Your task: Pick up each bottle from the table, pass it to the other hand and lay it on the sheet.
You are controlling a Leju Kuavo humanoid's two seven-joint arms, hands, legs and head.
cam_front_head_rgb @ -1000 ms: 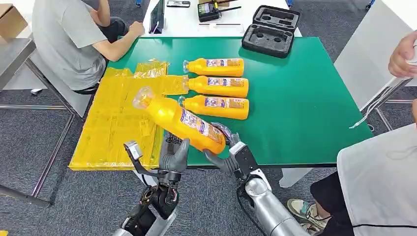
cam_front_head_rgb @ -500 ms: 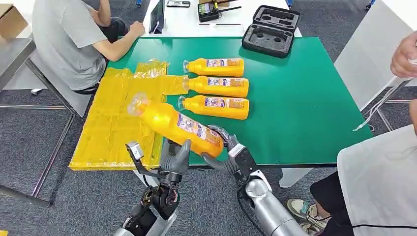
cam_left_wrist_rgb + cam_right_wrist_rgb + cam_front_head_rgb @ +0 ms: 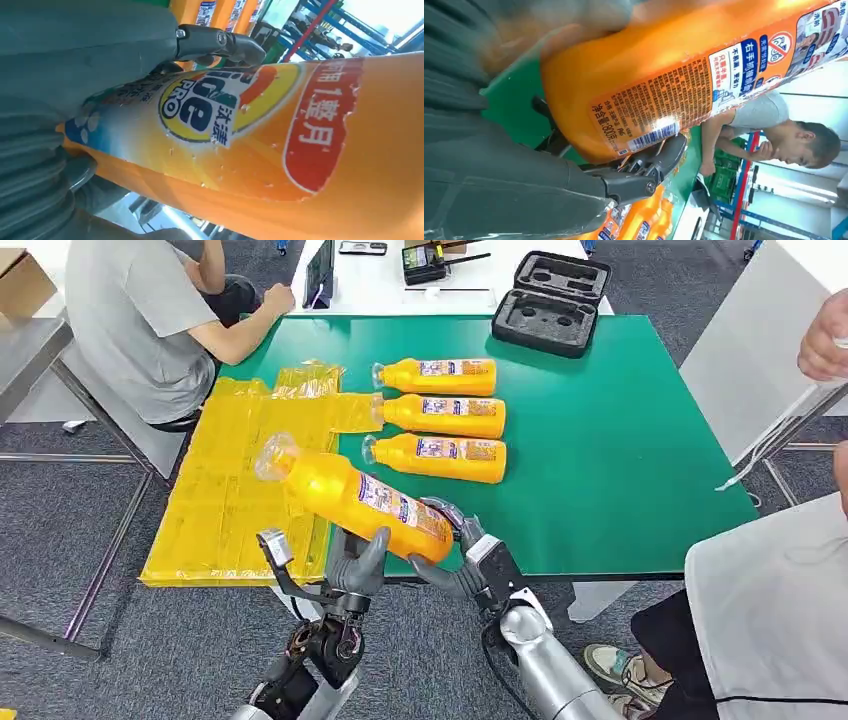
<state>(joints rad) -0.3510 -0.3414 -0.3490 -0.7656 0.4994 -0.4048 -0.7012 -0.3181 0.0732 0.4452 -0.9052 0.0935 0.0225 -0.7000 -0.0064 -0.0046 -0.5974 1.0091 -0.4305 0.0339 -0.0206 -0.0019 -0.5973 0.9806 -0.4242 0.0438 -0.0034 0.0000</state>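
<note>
Your work surface is a green table [image 3: 620, 460] on grey carpet; a yellow sheet [image 3: 235, 490] covers its left end, three spare bottles [image 3: 440, 418] lie in a row at centre, and a black case [image 3: 552, 302] sits at the far edge. One person sits far left, another stands at right. The held bottle [image 3: 350, 495] hangs tilted over the near edge, neck above the sheet. Right hand [image 3: 455, 545] wraps its base; left hand [image 3: 355, 562] cups its middle from below. Compared with a second ago, the bottle has barely moved.
</note>
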